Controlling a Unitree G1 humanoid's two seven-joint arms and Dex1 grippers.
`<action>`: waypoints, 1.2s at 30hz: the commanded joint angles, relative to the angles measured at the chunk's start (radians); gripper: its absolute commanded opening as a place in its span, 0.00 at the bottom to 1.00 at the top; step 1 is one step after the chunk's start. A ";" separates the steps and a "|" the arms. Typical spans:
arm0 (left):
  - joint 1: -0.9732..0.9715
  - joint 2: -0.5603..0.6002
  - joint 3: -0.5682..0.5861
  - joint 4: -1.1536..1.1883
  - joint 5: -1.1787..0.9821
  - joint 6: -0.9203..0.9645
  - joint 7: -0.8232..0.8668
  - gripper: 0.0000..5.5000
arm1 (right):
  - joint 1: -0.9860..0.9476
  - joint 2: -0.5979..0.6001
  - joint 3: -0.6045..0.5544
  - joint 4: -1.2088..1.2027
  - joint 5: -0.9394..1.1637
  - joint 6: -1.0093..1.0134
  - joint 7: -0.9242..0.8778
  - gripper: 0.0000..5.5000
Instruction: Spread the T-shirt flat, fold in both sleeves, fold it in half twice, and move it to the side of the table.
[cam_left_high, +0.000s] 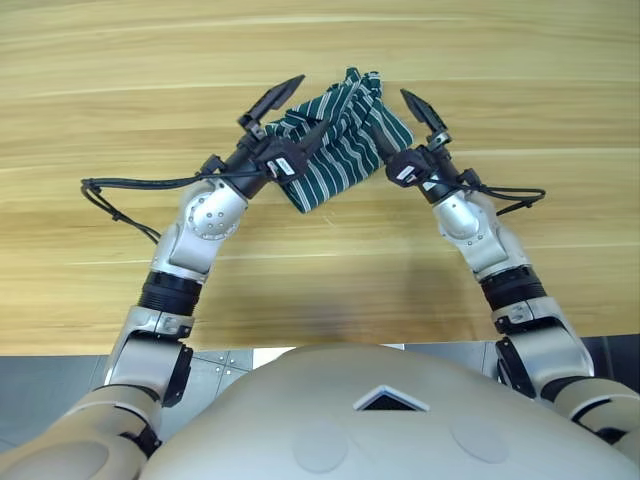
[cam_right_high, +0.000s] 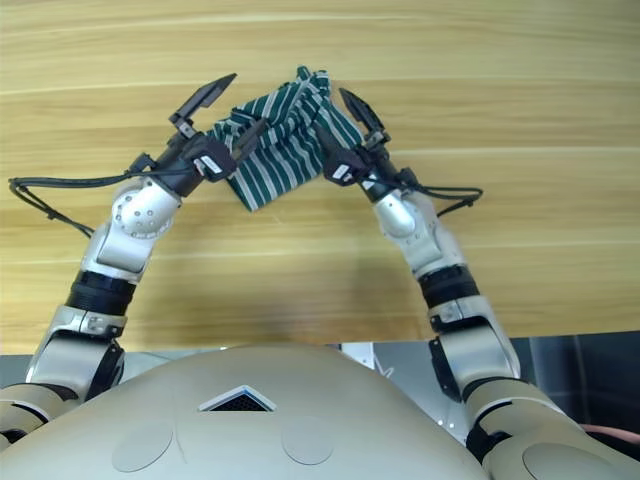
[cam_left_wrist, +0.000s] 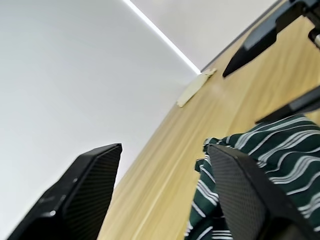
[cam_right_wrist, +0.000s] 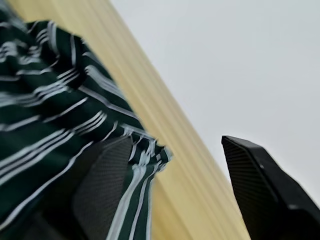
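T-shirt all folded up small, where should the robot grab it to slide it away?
Probably by its two side edges, one tool coming in from each side. The T-shirt is a small, thick bundle, and the open left tool and right tool flank those edges.

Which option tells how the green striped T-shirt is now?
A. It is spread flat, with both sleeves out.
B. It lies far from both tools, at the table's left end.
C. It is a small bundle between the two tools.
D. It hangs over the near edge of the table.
C: the T-shirt is gathered into a small bundle between the left tool and the right tool, whose jaws both stand open.
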 joint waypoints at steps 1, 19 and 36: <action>-0.131 -0.015 -0.055 0.144 0.098 -0.008 0.050 0.58 | -0.095 0.018 0.041 0.167 -0.045 0.066 -0.013 0.60; -0.466 -0.058 -0.247 0.740 0.304 -0.028 0.267 0.58 | -0.177 0.040 0.150 0.297 -0.050 0.067 -0.028 0.60; -0.587 0.024 -0.184 0.948 0.255 0.042 0.473 0.58 | -0.178 0.032 0.170 0.355 -0.049 0.067 -0.065 0.60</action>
